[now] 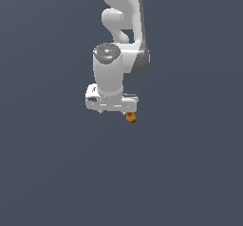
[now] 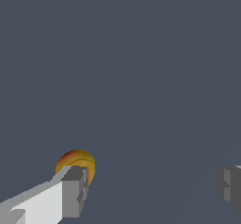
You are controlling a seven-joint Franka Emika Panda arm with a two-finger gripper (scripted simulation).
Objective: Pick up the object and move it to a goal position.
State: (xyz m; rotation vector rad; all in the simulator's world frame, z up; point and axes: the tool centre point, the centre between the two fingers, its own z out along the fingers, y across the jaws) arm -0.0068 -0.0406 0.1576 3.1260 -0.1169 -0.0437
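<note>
In the wrist view the fingers (image 2: 70, 192) stand wide apart with nothing between them. The object (image 2: 77, 164) sits just behind one finger, outside the gap. In the exterior view it shows under the gripper's (image 1: 115, 112) right-hand end, on the grey floor (image 1: 190, 173). I judge that closing now would miss it or knock it away, since it lies off-centre.
</note>
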